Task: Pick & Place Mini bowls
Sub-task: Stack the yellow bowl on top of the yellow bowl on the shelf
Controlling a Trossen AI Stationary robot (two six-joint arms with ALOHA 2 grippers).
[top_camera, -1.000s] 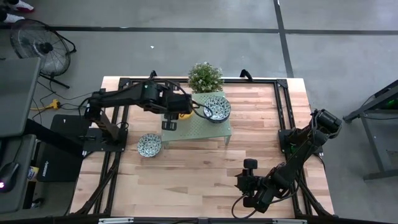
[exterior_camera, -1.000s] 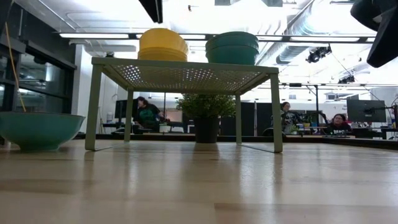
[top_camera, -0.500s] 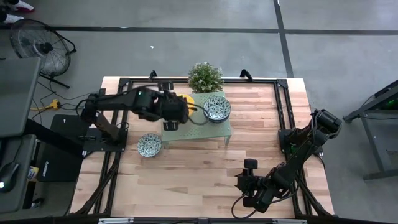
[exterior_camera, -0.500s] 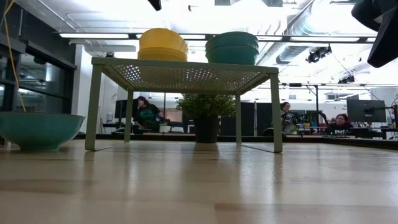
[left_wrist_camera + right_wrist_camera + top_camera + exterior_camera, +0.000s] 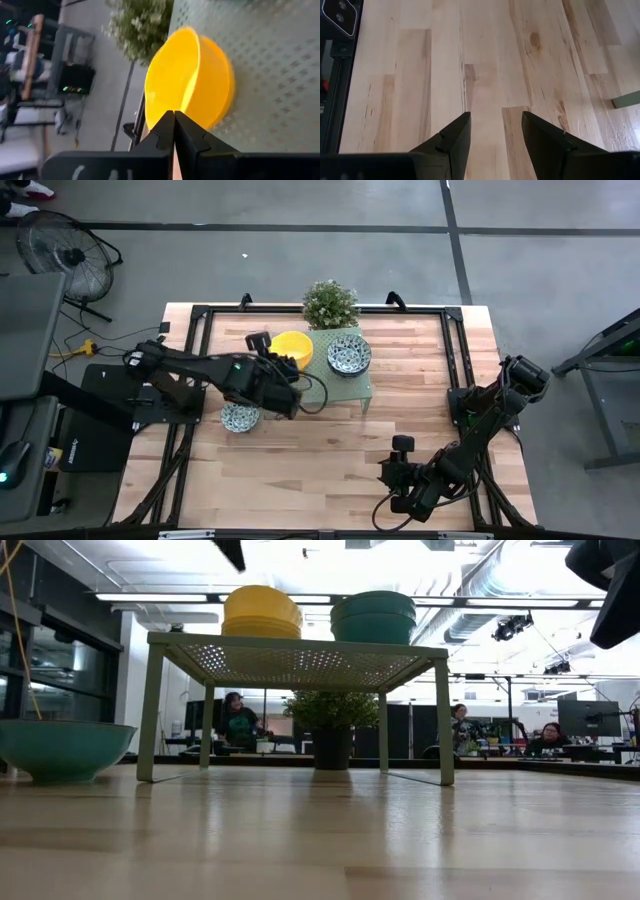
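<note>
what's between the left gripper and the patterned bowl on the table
Nothing visible. In the high view the left gripper, fingers shut and empty, is up beside the yellow bowl on the rack, and the arm partly covers the patterned bowl on the table.

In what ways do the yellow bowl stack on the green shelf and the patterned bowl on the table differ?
The yellow bowl stack is plain bright yellow; the patterned bowl on the table is white with a dense dark pattern. The stack stands raised on the green shelf, while the patterned bowl rests on the wooden table, beside the shelf. The left hand is close beside the stack, farther from the patterned bowl. Both are small, round and upright.
</note>
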